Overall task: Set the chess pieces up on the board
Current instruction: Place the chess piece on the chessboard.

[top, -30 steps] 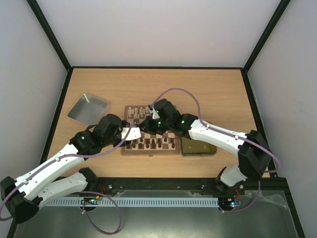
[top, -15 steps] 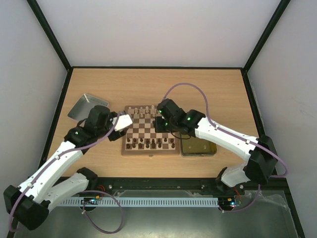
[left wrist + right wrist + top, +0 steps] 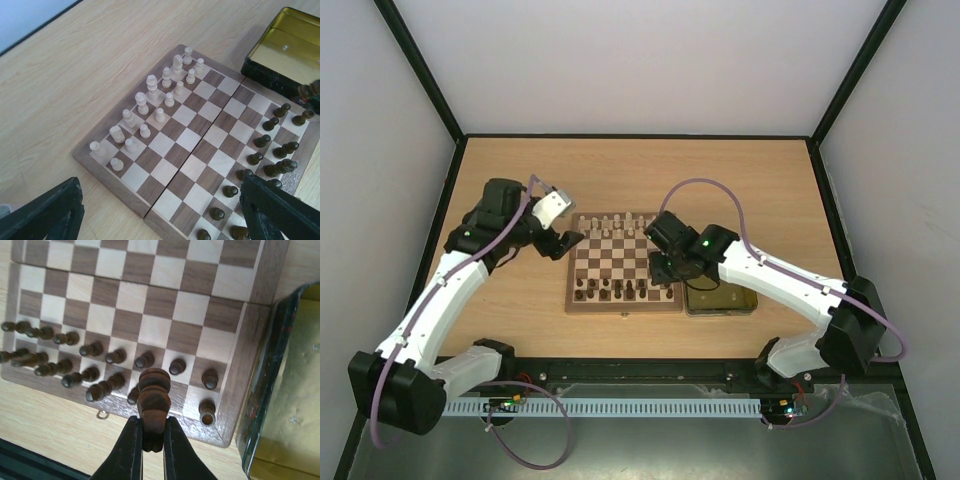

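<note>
The board (image 3: 620,258) lies mid-table, pale chess pieces (image 3: 610,226) in its far rows and dark chess pieces (image 3: 620,290) in its near rows. My left gripper (image 3: 565,243) hangs just off the board's left edge. In the left wrist view this gripper (image 3: 160,220) is open and empty, its black fingers (image 3: 50,215) wide apart over a board corner (image 3: 145,210). My right gripper (image 3: 152,440) is shut on a dark brown piece (image 3: 154,395), held above the board's near-right corner beside a dark corner piece (image 3: 207,411). In the top view this gripper (image 3: 663,268) is over the near-right squares.
A yellow-lined tin (image 3: 720,298) sits against the board's right side, seen also as the tin (image 3: 287,47) in the left wrist view and as the tin (image 3: 290,390) close to the right gripper. Black frame rails border the table (image 3: 740,190).
My left gripper has pulled back leftward off the board and opened wide. My right gripper has moved from the board's middle toward its near-right corner, still holding the dark piece.
</note>
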{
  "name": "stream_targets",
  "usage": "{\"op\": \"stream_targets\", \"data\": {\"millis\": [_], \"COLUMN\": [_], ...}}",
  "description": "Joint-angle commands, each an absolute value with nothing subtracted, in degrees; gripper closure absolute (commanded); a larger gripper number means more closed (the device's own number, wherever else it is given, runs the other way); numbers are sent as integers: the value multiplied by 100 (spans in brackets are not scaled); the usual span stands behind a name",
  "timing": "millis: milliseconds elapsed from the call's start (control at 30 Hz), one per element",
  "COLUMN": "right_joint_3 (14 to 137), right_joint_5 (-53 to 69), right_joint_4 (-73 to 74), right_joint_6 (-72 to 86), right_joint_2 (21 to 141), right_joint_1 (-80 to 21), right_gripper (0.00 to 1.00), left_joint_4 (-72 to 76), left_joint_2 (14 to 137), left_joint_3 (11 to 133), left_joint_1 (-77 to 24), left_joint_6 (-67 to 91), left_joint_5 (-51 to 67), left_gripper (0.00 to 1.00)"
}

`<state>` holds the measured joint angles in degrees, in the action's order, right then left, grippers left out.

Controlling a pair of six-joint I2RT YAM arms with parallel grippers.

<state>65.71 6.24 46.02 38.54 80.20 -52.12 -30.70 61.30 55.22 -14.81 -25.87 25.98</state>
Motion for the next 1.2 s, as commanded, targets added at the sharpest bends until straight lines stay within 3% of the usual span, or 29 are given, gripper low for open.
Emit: {"op": "stream_targets", "data": {"millis": [0,267,1167], "right_joint_3": [6460,6359,6722], "right_joint_5": [755,1026,900], "right_joint_4": [5175,5266,5372], "right_joint_6": [3673,3358,2890], "right_joint_2": [8047,8367,9297], "right_joint_1": [-5185,-5178,-5186], "right_gripper": [98,98,98], "left_joint_4": [-3066,-3042,-2935], "left_joint_2": [6313,6488,6499], "left_joint_3": [5618,5513,5300], "left_joint_1": [-1158,-671,-598], "left_joint_6": [-2227,-2160,-2126], "left_joint_5": [3196,3557,3673], "left_gripper": [13,7,7]}}
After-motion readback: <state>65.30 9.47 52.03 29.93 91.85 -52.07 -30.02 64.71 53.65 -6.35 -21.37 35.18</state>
